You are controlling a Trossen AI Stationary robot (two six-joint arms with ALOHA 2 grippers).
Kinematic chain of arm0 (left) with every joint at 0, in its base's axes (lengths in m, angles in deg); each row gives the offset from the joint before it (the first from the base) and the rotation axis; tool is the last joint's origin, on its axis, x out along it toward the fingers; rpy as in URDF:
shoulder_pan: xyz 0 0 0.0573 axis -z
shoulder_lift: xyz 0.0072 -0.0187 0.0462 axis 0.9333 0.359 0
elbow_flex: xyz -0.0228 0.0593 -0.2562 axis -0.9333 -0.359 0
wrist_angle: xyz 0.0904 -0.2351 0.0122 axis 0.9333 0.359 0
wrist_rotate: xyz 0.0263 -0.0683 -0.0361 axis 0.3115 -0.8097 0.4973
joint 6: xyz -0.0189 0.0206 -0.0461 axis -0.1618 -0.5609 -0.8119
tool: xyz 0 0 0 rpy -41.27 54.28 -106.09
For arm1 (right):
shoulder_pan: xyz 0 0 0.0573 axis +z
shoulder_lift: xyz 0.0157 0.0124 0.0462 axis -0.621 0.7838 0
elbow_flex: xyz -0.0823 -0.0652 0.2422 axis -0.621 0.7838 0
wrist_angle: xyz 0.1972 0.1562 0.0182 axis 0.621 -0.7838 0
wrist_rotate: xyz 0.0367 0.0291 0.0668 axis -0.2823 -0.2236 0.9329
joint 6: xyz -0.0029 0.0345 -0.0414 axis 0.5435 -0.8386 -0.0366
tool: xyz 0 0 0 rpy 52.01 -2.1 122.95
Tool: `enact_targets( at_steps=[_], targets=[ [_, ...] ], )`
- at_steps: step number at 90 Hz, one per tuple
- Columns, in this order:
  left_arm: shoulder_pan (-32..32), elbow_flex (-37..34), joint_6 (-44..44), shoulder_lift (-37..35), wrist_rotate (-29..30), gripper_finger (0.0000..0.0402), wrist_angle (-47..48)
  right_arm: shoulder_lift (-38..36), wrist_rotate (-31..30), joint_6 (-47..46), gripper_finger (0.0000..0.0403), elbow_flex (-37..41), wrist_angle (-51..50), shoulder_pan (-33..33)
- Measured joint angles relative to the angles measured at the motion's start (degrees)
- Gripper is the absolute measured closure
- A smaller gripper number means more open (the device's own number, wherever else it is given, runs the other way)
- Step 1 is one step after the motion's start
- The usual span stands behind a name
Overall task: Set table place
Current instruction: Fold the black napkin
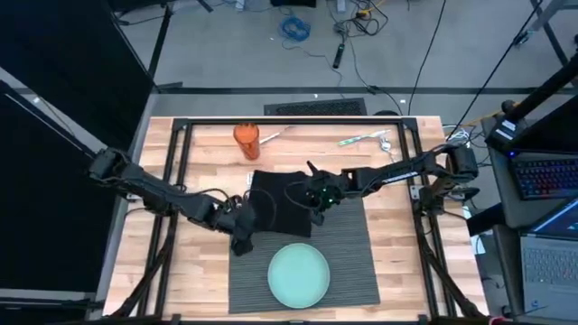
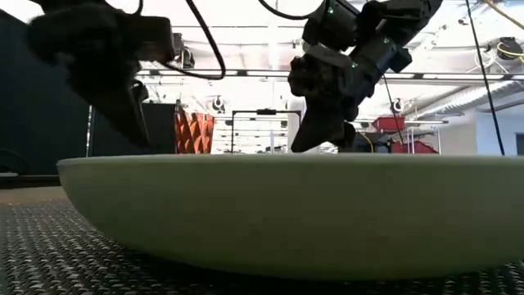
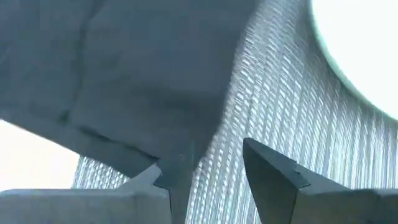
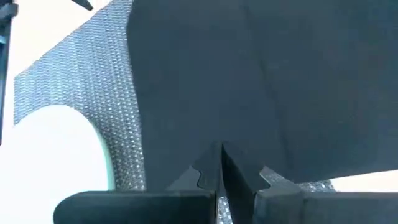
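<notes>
On the table [image 1: 397,262] lies the placemat [image 1: 348,257]: plate [image 1: 299,275] near, napkin [image 1: 282,203] far-left; cup [image 1: 246,140] farther.

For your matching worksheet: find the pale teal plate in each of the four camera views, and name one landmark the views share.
High view: plate at bottom centre, on the placemat.
Low view: plate fills the foreground, edge-on.
Left wrist view: only its rim, at the upper right corner.
Right wrist view: a pale curve at lower left.
Shared landmark: the ribbed placemat beneath the plate, seen in all four.
</notes>
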Motion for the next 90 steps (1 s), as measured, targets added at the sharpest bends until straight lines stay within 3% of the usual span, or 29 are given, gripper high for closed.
enact_targets(
  at_steps=[39,90],
  targets=[
    [-1.99,0.02,8.11,4.88,1.13,0.0276,-1.01,-0.05,0.39,0.64,0.0362,0.0,-0.52,-0.26],
    [-2.01,0.02,8.11,6.53,1.57,0.0276,-0.99,-0.07,0.1,1.97,0.0351,0.0,-2.19,-0.28]
  ],
)
